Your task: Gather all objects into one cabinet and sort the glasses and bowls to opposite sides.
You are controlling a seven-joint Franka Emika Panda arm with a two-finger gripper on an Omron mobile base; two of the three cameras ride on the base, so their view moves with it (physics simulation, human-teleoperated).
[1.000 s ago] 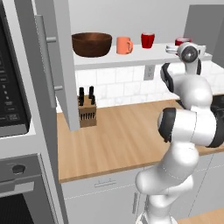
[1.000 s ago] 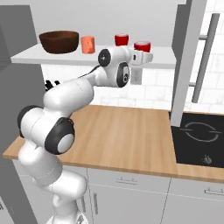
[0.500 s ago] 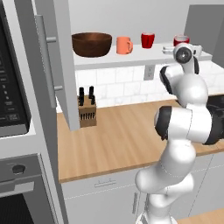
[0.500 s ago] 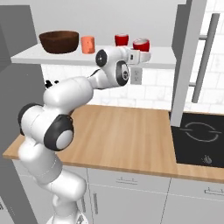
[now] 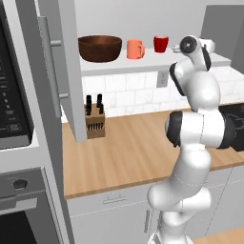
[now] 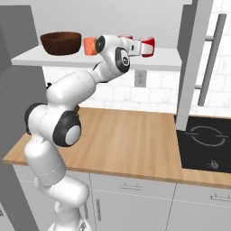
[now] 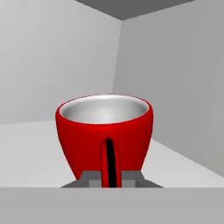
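Over the last second your gripper (image 7: 111,177), clamped on the handle of a red cup (image 7: 105,133), has carried it deeper into the cabinet, though whether it rests on the shelf I can't tell.

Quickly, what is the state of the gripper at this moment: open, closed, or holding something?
Gripper: closed on the handle of the red cup, which it holds over the cabinet shelf.

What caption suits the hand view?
The hand shut on the handle of a red cup on the pale cabinet shelf.
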